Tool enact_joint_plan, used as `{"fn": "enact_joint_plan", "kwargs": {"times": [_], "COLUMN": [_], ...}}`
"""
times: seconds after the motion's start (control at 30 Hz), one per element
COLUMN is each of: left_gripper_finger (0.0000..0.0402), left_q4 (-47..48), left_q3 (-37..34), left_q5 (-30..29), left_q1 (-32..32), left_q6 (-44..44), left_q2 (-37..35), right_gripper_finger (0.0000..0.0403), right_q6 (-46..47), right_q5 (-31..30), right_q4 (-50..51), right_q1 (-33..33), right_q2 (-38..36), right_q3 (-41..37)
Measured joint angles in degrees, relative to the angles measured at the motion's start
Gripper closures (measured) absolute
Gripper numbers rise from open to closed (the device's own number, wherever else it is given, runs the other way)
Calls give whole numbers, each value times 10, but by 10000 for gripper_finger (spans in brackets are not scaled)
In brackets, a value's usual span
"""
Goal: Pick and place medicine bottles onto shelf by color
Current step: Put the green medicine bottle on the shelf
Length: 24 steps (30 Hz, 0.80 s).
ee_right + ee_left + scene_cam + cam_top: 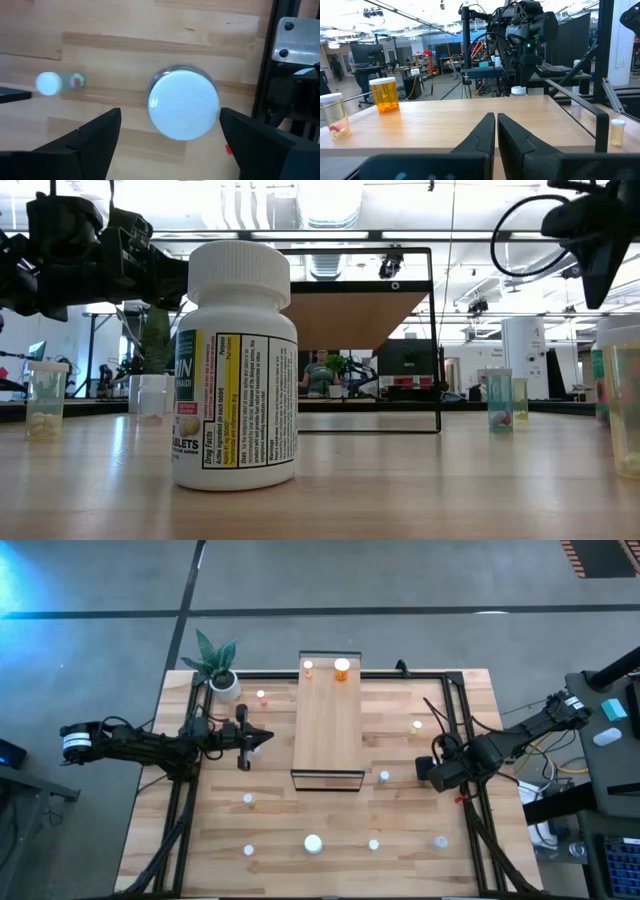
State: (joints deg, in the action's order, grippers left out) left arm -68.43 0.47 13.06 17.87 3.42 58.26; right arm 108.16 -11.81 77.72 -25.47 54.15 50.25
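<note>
- On the label of the white medicine bottle nearest the low camera, the letters "IN" are seen on a dark band, with "BLETS" printed below.
- A "Drug Facts" heading is read on its side panel; the finer print cannot be made out.

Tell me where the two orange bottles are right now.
In the high view, both orange bottles stand side by side at the far end of the shelf, right of the potted plant.
</note>
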Motion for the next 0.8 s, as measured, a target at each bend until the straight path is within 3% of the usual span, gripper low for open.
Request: {"fn": "enact_joint_plan", "kwargs": {"times": [0.8], "left_gripper_finger": [401], "left_q4": [0], "left_q3": [0], "left_q5": [0], "left_q1": [0], "left_q6": [0], "left_q2": [0], "right_gripper_finger": [77], "right_q6": [14], "right_q5": [-3], "right_q4": [8], "right_q1": [0], "right_q2": [78], "right_q3": [-4]}}
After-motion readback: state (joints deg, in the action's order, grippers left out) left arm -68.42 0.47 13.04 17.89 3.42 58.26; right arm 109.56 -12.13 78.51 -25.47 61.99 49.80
